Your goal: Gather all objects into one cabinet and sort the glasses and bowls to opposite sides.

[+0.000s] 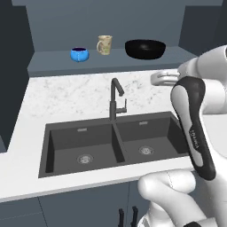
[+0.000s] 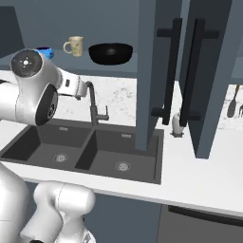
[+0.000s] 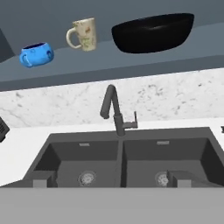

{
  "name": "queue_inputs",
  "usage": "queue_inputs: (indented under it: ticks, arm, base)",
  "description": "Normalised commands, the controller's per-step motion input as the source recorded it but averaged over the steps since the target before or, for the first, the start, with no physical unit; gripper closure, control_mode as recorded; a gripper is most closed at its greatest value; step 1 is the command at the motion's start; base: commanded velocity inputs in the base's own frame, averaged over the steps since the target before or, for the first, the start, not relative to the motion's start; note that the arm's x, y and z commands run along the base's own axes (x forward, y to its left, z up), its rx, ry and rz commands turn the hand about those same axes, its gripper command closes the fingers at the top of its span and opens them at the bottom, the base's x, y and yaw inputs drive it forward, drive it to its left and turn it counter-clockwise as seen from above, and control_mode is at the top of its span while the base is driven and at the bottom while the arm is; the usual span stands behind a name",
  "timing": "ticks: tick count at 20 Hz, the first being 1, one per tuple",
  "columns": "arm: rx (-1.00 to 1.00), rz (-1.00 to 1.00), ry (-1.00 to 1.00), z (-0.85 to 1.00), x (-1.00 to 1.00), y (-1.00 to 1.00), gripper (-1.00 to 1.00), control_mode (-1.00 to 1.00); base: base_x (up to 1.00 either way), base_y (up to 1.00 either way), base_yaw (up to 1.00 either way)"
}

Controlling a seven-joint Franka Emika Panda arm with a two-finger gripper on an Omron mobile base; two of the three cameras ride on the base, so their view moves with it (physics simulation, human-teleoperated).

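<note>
One claw [image 3: 111, 181] spread empty, aimed over sink [image 3: 122, 162]

A rendered kitchen: double sink [image 1: 115, 144] with faucet [image 1: 116, 99], marble counter [image 1: 75, 93], slate-blue cabinets [image 2: 152, 71] (long bar handles).

You're looking at a glossy white arm [image 1: 208, 84], bulbous rounded links, dark charcoal joint cover with faint lettering; grey disc cap on one joint.
</note>
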Motion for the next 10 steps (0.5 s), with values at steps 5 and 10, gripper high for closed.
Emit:
queue_inputs:
  ticks: [5,10]
  arm:
    - [0.0,0.0,0.0,0.18,-0.89,0.0,-1.0,-1.0]
    - [0.02,-0.01,0.03,0.05,-0.23,0.05,-1.0,-1.0]
  base:
    - [0.0,0.0,0.0]
    - [0.0,0.0,0.0]
